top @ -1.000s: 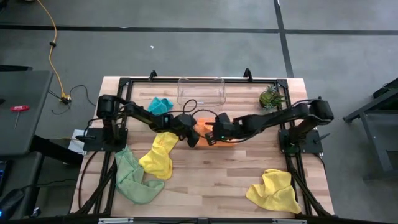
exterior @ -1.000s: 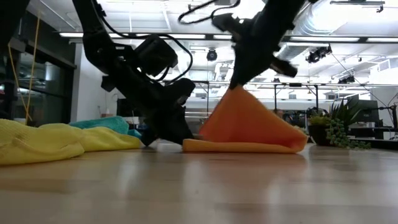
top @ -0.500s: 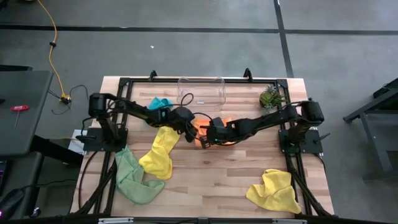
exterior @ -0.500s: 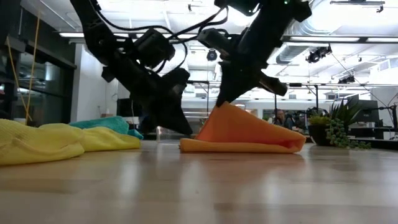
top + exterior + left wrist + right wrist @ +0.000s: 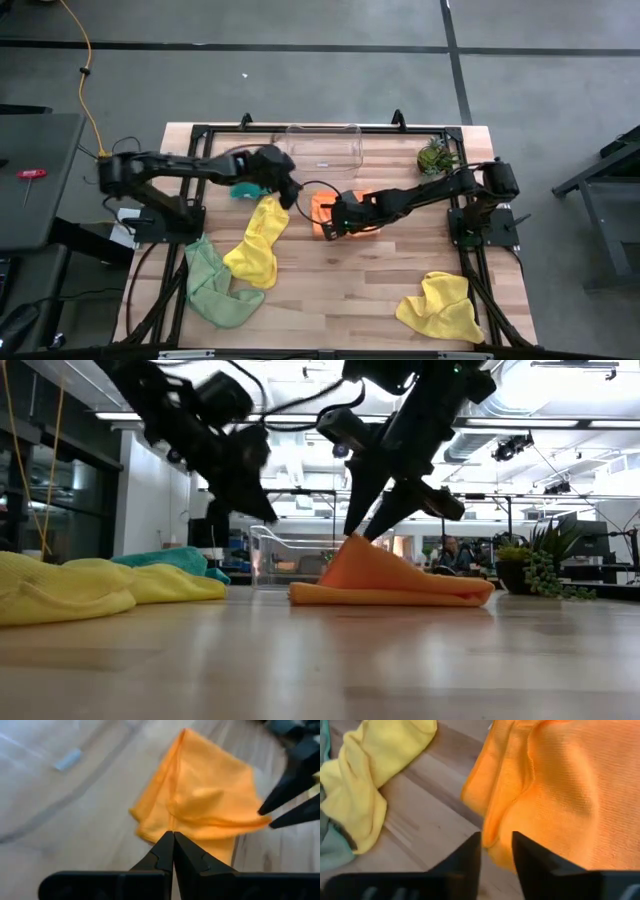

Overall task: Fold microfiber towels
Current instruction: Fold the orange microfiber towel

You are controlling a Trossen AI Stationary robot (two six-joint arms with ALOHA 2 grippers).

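Nearest the table's front edge, a crumpled yellow towel [image 5: 440, 307] lies at the right corner and a light green towel [image 5: 213, 285] at the left, overlapped by a second yellow towel [image 5: 258, 240] that stretches up toward the middle. Behind these, at the table's centre, the orange towel [image 5: 347, 212] rests folded over on the wood, one corner raised into a peak in the low view [image 5: 385, 575]. The right arm reaches in low from its base on the right side, stretched nearly flat across the table, and the right gripper [image 5: 331, 218] sits at the orange towel's left edge. In its own wrist view its fingers [image 5: 465, 857] stand partly apart, straddling the towel's rim without clamping it; in the low view the two fingers spread in a fork just over the raised corner [image 5: 372, 510]. The left arm extends from its base on the left with its elbow raised, and the left gripper [image 5: 285, 187] hangs above the table just left of the orange towel, over the upper end of the yellow one. Its fingers [image 5: 173, 851] are pressed together and carry nothing. Just beyond it the teal-blue towel [image 5: 243, 188] peeks out from under the arm. Farthest back stand the clear plastic bin [image 5: 322, 146] and, toward the right corner, the potted plant [image 5: 436, 156].
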